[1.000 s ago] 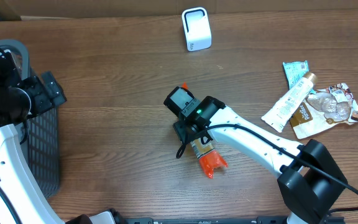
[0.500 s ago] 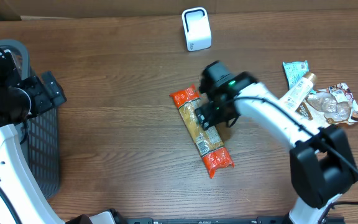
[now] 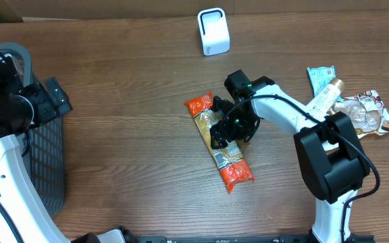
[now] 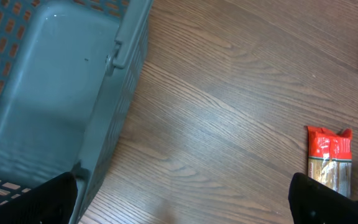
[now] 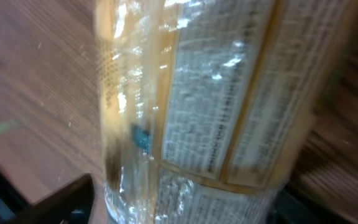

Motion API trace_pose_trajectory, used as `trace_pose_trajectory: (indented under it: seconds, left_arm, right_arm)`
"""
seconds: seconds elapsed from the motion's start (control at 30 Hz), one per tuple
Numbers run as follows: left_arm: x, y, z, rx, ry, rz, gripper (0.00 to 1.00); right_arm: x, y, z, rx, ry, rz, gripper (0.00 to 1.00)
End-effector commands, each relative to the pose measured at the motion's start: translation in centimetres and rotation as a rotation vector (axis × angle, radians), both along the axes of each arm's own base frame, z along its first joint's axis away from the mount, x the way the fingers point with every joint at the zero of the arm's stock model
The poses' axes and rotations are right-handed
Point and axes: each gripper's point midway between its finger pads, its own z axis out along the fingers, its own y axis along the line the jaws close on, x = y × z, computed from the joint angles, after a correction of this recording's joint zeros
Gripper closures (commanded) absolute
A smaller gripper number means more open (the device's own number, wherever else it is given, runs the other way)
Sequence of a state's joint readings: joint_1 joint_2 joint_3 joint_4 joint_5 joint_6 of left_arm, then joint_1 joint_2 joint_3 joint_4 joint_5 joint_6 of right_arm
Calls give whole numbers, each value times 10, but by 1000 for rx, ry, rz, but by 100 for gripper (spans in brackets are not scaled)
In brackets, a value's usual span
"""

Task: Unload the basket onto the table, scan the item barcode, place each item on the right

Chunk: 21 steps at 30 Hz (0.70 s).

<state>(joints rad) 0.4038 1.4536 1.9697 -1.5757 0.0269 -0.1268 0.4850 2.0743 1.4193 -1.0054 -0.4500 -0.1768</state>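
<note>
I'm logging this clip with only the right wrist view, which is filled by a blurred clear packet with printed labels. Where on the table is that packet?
Observer: The packet lies flat near the middle of the table. It sits diagonally and has a red end at each tip.
Operator: Is a scanner anywhere near it?
Observer: A white scanner stands upright at the table's far edge, well apart from the packet.
Operator: And the other arm?
Observer: The left gripper is open above the table beside a grey basket, and it holds nothing.
</note>
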Motion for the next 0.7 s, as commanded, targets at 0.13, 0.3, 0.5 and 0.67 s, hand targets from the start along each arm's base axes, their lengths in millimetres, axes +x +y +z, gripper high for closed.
trace_pose_trajectory:
  seconds: [0.13,0.3,0.5,0.67]
  left_arm:
    - [0,-1,2,3,-6,-15,0]
    - [0,-1,2,3,-6,-15,0]
    - [0,-1,2,4,-6,-15,1]
    - [0,-1,2,4,-6,-15,0]
  right_arm:
    - [-20,9,-35,-1,113,30,56]
    - [-22,8,-37,-14,135,15,86]
    - [-23,12,-24,25,194,-25,96]
    - [-5,16,9,34,163,-44,96]
